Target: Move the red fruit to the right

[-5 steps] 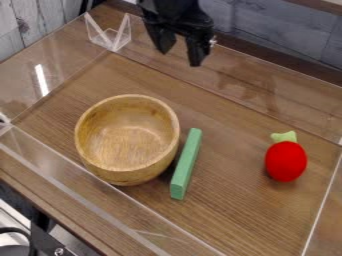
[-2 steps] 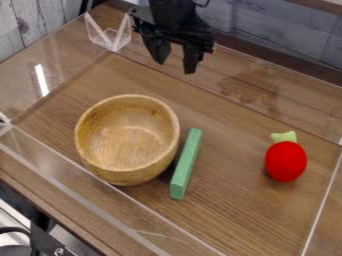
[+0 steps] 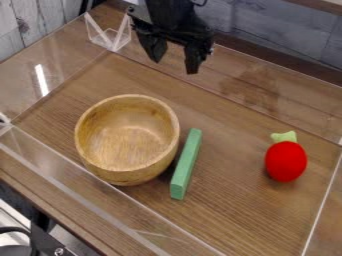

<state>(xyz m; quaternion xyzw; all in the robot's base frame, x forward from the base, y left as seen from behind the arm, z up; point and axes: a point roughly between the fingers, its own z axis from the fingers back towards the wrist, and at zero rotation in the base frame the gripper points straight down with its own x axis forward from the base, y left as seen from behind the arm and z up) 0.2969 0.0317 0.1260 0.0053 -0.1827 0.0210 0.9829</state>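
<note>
- end effector [image 3: 177,52] raised over the far side of the tabletop [image 3: 230,98], fingers apart, grasping nothing; presumably so placed to keep the approach free.
- red fruit [image 3: 285,161] rests near the right edge, well apart from wooden bowl [image 3: 127,140]; green bar [image 3: 187,164] lies between, likely no obstruction.

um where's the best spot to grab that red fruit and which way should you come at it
I'd lower the pincer from above and close it across the middle of the red fruit's rounded body, clear of the green stem at its far end.
</note>
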